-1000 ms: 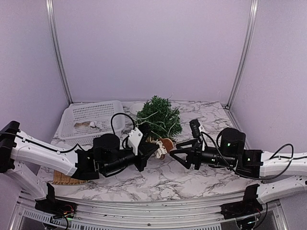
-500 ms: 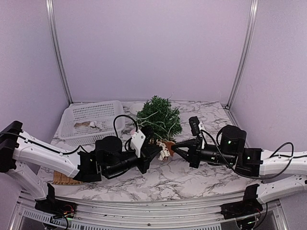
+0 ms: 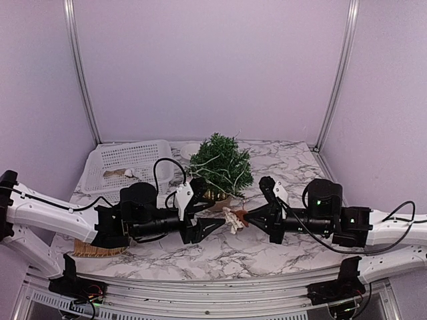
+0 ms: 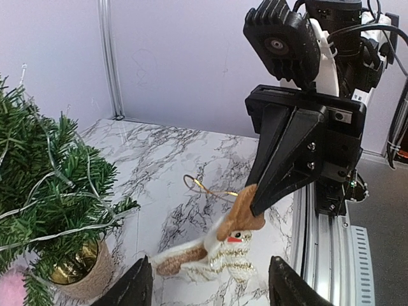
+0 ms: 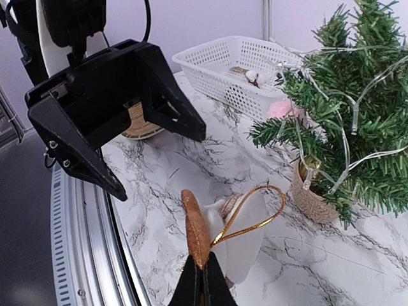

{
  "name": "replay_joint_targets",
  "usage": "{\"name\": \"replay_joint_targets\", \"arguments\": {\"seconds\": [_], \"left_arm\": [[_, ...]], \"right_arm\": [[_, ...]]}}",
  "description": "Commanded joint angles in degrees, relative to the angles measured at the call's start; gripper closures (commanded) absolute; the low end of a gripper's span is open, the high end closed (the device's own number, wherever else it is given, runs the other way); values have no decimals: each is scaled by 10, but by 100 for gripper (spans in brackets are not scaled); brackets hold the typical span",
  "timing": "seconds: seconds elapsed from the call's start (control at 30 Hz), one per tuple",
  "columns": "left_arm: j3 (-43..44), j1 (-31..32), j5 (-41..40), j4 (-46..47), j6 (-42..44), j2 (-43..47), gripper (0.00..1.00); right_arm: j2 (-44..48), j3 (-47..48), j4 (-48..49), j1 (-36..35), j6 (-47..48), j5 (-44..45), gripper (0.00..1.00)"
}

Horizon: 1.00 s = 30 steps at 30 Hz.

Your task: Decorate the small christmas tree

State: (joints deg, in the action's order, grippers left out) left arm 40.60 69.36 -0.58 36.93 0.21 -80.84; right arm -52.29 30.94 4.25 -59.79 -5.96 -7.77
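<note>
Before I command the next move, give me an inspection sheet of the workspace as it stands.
Surface: marbled table, no spills seen.
Job's things: small christmas tree upright in its pot, light string on; snowman ornament between the grippers.
Clutter: white basket holding small items; woven piece under the left arm.
Grippers: left gripper open, empty; right gripper shut on the ornament's hat.
Cables: black cable looped over the left arm.
Surroundings: plain walls, metal posts.

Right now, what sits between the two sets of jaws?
A white ornament, its brown hat pinched in the right jaws; the left jaws stand open. Shows in left wrist view.
</note>
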Motion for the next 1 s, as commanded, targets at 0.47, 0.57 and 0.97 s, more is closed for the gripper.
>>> {"name": "replay_joint_targets", "arguments": {"seconds": [0.47, 0.57, 0.97], "left_arm": [[83, -8, 139, -41, 80, -125, 100], [74, -13, 134, -41, 103, -127, 100], [67, -31, 141, -58, 188, -149, 100]], "right_arm": [[43, 7, -64, -20, 14, 61, 72], [70, 5, -68, 2, -6, 75, 35], [12, -41, 55, 157, -112, -92, 36]]}}
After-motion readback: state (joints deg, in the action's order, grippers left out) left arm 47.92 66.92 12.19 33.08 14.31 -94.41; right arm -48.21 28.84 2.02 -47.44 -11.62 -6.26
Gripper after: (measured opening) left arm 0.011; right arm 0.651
